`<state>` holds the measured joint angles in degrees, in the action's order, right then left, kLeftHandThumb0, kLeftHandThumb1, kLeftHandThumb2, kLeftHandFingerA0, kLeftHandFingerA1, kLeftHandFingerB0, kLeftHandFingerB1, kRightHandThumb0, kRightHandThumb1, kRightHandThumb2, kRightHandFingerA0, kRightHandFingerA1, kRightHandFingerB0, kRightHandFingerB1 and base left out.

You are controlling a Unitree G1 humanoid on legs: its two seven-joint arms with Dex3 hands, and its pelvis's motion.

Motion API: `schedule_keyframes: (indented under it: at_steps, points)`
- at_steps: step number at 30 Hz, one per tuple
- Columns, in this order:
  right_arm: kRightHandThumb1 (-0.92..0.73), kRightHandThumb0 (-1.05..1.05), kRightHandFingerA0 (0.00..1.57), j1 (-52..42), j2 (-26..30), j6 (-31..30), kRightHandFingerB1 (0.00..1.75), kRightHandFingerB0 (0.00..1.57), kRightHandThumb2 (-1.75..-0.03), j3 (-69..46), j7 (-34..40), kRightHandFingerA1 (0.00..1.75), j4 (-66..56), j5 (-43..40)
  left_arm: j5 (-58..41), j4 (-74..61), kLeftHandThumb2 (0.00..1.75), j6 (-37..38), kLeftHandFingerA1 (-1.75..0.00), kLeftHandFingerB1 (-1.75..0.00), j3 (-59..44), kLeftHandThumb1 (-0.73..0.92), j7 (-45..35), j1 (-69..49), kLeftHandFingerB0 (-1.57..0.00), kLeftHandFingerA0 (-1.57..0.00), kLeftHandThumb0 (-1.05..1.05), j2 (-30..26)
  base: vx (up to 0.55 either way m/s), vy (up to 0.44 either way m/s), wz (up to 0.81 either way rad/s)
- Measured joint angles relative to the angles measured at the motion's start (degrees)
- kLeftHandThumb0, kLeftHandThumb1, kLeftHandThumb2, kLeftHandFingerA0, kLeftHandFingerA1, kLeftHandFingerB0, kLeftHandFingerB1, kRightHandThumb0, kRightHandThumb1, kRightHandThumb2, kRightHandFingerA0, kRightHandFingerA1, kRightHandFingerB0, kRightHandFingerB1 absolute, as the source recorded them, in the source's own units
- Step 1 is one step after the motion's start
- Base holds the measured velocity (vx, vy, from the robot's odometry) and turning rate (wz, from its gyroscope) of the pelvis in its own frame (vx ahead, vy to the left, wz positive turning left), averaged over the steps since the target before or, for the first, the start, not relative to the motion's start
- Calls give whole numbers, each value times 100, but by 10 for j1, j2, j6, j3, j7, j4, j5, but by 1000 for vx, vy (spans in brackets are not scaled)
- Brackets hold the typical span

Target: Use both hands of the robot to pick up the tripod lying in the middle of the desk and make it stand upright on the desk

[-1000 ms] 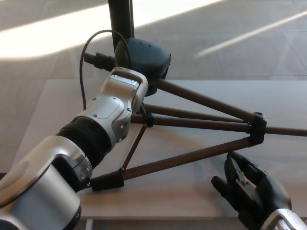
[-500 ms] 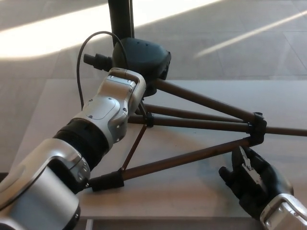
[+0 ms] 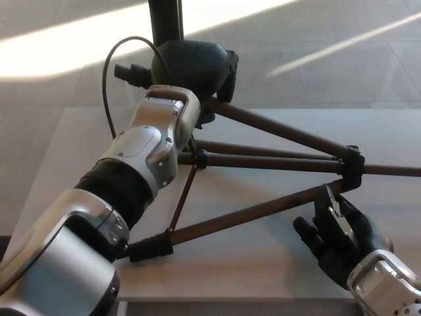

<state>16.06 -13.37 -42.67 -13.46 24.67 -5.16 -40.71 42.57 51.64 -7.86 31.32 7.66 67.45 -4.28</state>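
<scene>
The tripod [image 3: 263, 209] lies on the pale desk [image 3: 250, 260] with its dark brown legs spread, feet pointing left. My left hand [image 3: 191, 66], a black mass beyond the silver wrist, covers the foot end of the tripod's far leg at the top centre and holds it slightly raised. Its fingers are hidden from this view. My right hand [image 3: 339, 234] sits at the lower right, palm up and fingers apart, just below the near leg and close to the black leg clamp [image 3: 354, 170]. It holds nothing.
A black vertical pole [image 3: 164, 20] stands behind my left hand at the desk's far edge. A black cable [image 3: 107, 79] loops off my left wrist. The desk's front edge runs along the bottom; tiled floor lies beyond.
My left hand has risen a little and the foot end of the tripod's far leg came up with it. My right hand drew back, then moved up closer under the near leg.
</scene>
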Motion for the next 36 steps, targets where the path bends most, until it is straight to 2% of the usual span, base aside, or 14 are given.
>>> schedule_keyframes:
  at_steps: [2, 15, 16, 18, 19, 22, 23, 26, 27, 29, 31, 33, 34, 36]
  points:
    - [-57, -59, 5, -2, 0, 0, 51, 13, -87, 6, 1, 61, 0, -2, -2, 0, 102, 0, -175, -163, -15, 55, 1, 0, -68, -87, -15, 6, 0, 0, 0]
    - [-74, -56, 3, -1, 0, 0, 40, 15, -62, 31, 3, 63, 0, -20, -2, 8, 105, 0, -175, -159, -73, 55, 3, 0, -73, -89, -15, 24, 0, 0, 0]
    - [-74, -57, 3, -1, 0, 0, 42, 14, -62, 31, 3, 67, 0, -22, -2, 8, 107, 0, -137, -126, -76, 45, 4, 0, -102, -121, -17, 24, 0, 0, 0]
    - [-74, -57, 3, -1, 0, 1, 42, 14, -62, 32, 3, 67, 2, -26, -2, 9, 107, 0, -137, -126, -81, 45, 6, 1, -102, -121, -17, 25, 0, 0, 0]
    - [-73, -57, 2, -1, 0, 1, 43, 14, -62, 33, 4, 67, 3, -27, -2, 9, 105, 0, -175, -162, -82, 51, 8, 1, -72, -90, -14, 26, 0, 0, 0]
    - [-57, -61, 3, -1, 0, 4, 49, 8, -87, 30, 4, 62, 12, -34, -2, 9, 100, 0, -175, -164, -84, 53, 9, 1, -71, -89, -13, 28, 0, 0, 0]
    - [-55, -36, 7, -1, 0, 6, 51, 0, -108, 28, 4, 59, 18, -39, -2, 9, 99, 0, -175, -163, -84, 54, 9, 1, -71, -89, -14, 29, 0, 0, 0]
    - [-55, -36, 7, 0, 0, 12, 52, 0, -108, 21, 3, 59, 33, -49, -1, 9, 102, 0, -175, -162, -84, 55, 10, 1, -70, -89, -15, 30, 0, 0, 0]
    - [-74, -59, 0, 1, 0, 14, 41, 10, -62, 19, 3, 62, 38, -52, -1, 9, 104, 0, -175, -161, -84, 54, 11, 1, -71, -89, -14, 30, 0, 0, 0]
    - [-73, -59, 0, 1, -1, 16, 41, 11, -61, 12, 4, 57, 49, -56, -1, 9, 104, 0, -175, -160, -85, 53, 13, 1, -71, -89, -14, 30, 0, 0, 0]
    - [-55, -69, 0, 3, -2, 22, 33, 0, -94, 0, 6, 40, 60, -66, -2, 9, 106, 1, -175, -160, -88, 53, 17, 1, -72, -89, -14, 29, 0, 0, 0]
    - [-67, -99, 0, 4, -4, 27, 0, 0, -97, -6, 5, 14, 67, -72, -2, 9, 103, 3, -175, -158, -89, 55, 19, 1, -73, -89, -15, 30, 0, 0, 0]
    - [-78, -86, 0, 4, -4, 31, 0, 0, -64, -7, 4, 0, 70, -74, -2, 9, 105, 3, -175, -155, -89, 54, 20, 1, -75, -90, -15, 30, 0, 0, 0]
    - [-79, -98, 0, 3, -4, 39, 0, 0, -64, -6, -3, 0, 75, -78, -2, 9, 105, 3, -175, -152, -91, 56, 22, 1, -76, -90, -15, 30, 0, 0, 0]
